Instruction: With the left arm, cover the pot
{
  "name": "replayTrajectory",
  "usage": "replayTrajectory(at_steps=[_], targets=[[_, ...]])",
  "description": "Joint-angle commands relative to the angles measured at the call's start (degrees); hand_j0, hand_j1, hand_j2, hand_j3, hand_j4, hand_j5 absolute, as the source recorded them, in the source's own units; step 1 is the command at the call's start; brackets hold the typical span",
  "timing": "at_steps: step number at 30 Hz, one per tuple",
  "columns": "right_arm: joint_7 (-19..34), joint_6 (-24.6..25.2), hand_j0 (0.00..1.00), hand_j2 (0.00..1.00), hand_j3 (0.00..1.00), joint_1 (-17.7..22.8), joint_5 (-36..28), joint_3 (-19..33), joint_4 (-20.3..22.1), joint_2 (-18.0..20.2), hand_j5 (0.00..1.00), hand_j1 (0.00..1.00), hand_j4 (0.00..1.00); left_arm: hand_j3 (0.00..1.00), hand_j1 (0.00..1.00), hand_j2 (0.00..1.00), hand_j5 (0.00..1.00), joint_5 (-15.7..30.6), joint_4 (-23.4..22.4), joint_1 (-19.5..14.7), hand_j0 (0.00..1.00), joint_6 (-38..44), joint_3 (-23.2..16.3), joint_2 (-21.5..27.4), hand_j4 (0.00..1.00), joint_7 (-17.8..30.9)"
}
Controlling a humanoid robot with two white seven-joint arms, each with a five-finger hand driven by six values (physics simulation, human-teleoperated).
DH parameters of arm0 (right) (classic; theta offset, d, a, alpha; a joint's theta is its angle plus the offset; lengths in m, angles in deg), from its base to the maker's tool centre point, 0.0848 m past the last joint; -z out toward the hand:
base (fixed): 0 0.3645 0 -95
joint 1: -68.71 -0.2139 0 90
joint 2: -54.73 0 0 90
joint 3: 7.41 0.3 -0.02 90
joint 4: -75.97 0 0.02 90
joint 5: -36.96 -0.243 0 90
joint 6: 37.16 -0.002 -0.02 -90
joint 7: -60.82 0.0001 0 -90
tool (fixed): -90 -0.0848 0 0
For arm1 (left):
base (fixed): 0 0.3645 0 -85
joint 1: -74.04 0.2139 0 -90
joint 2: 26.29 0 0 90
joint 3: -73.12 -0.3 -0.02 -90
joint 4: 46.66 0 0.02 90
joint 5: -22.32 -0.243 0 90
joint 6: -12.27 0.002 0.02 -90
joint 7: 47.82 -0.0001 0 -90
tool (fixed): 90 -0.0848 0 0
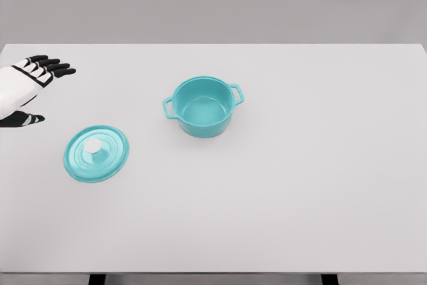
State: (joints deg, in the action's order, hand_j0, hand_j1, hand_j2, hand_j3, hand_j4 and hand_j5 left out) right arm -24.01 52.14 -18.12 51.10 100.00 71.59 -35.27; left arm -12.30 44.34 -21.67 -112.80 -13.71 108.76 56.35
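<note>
Nearest the camera, the front part of the white worktop [280, 231] carries nothing but its own pale surface. Further in, toward the left, the teal lid [96, 153] lies flat on the worktop with its top side up, its small white knob [93, 146] pointing upward at the centre. Lid is well apart from the pot and touched by nothing. Behind and left of the lid, the left hand [27, 88] comes in from the left edge of the head view, white palm with black fingers [52, 67] stretched out and spread, thumb held apart below them; it holds nothing and is clear of the lid. Further back, near mid-worktop and right of the lid, the teal pot [203, 106] stands upright, uncovered, interior visible, with one side handle toward the left and one toward the upper right. Right arm not seen.
</note>
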Motion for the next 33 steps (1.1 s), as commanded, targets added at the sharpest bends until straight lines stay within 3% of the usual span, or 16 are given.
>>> replayTrajectory(at_steps=[1,5,7,12,14,18,23,33], targets=[[0.0,0.0,1.0,1.0,1.0,0.0,0.0,0.0,0.0,0.0,1.0,1.0,1.0,1.0,1.0,1.0,1.0,0.3,0.1,0.0,1.0,0.1,0.0,0.0,1.0,0.0],[0.0,0.0,1.0,1.0,1.0,0.0,0.0,0.0,0.0,0.0,1.0,1.0,1.0,1.0,1.0,1.0,1.0,0.5,0.1,-0.3,1.0,0.1,0.0,0.3,1.0,0.0],[0.0,0.0,1.0,1.0,1.0,0.0,0.0,0.0,0.0,0.0,1.0,1.0,1.0,1.0,1.0,1.0,1.0,1.0,0.4,-0.2,1.0,0.1,-0.6,3.2,1.0,0.0],[0.0,0.0,1.0,1.0,1.0,0.0,0.0,0.0,0.0,0.0,1.0,1.0,1.0,1.0,1.0,1.0,1.0,1.5,2.7,-1.3,1.0,0.1,-6.6,7.9,1.0,1.9],[0.0,0.0,1.0,1.0,1.0,0.0,0.0,0.0,0.0,0.0,1.0,1.0,1.0,1.0,1.0,1.0,1.0,3.8,3.8,-1.4,1.0,0.1,-8.6,10.1,1.0,1.8],[0.0,0.0,1.0,1.0,1.0,0.0,0.0,0.0,0.0,0.0,1.0,1.0,1.0,0.88,0.88,0.88,0.88,6.6,6.3,-2.2,0.88,0.1,-12.0,15.9,0.88,1.7],[0.0,0.0,1.0,1.0,1.0,0.0,-0.1,0.0,0.0,0.0,1.0,1.0,1.0,0.88,0.88,0.88,0.88,7.0,6.6,-5.3,0.88,0.1,-17.1,15.2,0.88,1.7],[0.0,0.0,1.0,1.0,1.0,0.0,0.0,0.0,0.0,0.0,1.0,1.0,1.0,0.82,0.82,0.82,0.82,7.5,6.5,-5.3,0.82,0.1,-20.2,13.8,0.82,1.8]])
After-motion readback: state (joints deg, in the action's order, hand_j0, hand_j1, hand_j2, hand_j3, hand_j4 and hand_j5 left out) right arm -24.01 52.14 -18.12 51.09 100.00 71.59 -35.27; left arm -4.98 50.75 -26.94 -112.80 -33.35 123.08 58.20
